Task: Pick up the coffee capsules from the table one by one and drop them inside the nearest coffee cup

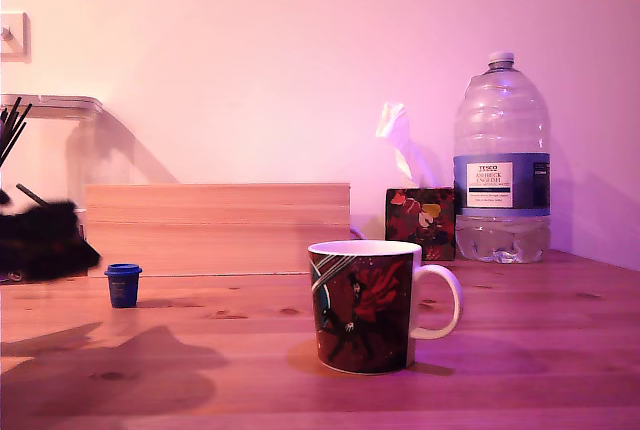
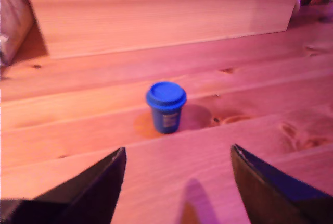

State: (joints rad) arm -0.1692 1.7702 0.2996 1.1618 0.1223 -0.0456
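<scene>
Capsule of blue plastic looks light, stiff, easily toppled; pinch its tapered body just under the rim. Fingers are spread wide and empty, short of it.

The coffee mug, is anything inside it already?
Cannot tell. The exterior view meets the mug side-on, so only its white rim shows; its wall hides the inside. One blue capsule stands on the table, apart from it.

Your end effector is all black: two flat wedge-shaped fingers tapering to points. In the exterior view your arm is just a blurry black lump.
</scene>
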